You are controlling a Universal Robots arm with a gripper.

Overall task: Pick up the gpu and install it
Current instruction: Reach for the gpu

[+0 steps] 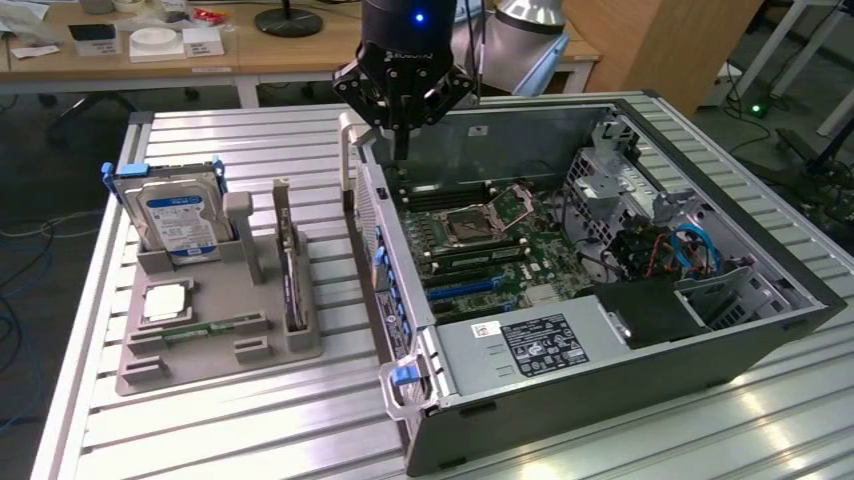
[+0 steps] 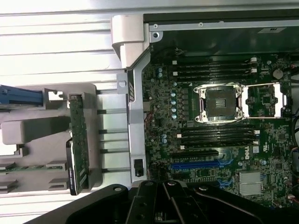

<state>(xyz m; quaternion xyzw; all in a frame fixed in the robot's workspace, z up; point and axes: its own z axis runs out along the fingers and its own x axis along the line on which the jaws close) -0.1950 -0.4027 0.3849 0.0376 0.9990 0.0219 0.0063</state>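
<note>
My black gripper [image 1: 400, 145] is pinched fully closed and empty above the open grey metal computer case [image 1: 641, 388]. The thin flat brownish gpu card [image 1: 290, 285] stands on edge in the matte grey plastic holder [image 1: 200, 365] beside the case.

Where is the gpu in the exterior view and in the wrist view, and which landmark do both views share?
Exterior view: the gpu stands on edge in the gray holder, on the exterior view's left of the open computer case.
Wrist view: the gpu stands edge-on in that holder, beside the case's outer wall.
Shared landmark: the empty CPU socket inside the case.
</note>
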